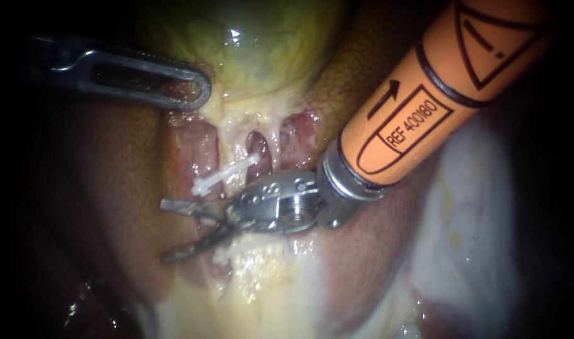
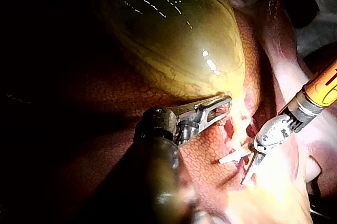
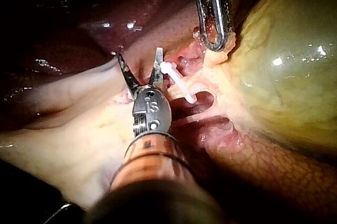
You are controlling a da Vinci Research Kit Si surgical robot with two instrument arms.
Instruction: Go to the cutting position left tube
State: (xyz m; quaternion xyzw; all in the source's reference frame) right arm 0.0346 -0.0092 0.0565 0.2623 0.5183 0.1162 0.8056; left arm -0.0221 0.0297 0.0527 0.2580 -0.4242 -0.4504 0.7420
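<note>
The yellow-green gallbladder [image 1: 249,44] narrows into two pale tubes over the liver. A white clip [image 1: 227,172] lies slantwise across the left tube [image 1: 231,150]; the right tube [image 1: 273,144] runs beside it. My right instrument [image 1: 167,231], orange-shafted, comes in from the upper right. Its two blades stand open just below the clip, pointing left, and its wrist hides the tube there. In the right wrist view the open blades [image 3: 139,55] sit beside the clip [image 3: 176,84]. My left instrument [image 1: 199,91] has slotted jaws shut on the gallbladder at its neck.
Brown mottled liver [image 1: 111,188] surrounds the tubes. Pale fatty tissue [image 1: 255,276] spreads below the blades, and whitish tissue [image 1: 475,207] lies at the right. The orange shaft [image 1: 425,94] fills the upper right of the endoscope view.
</note>
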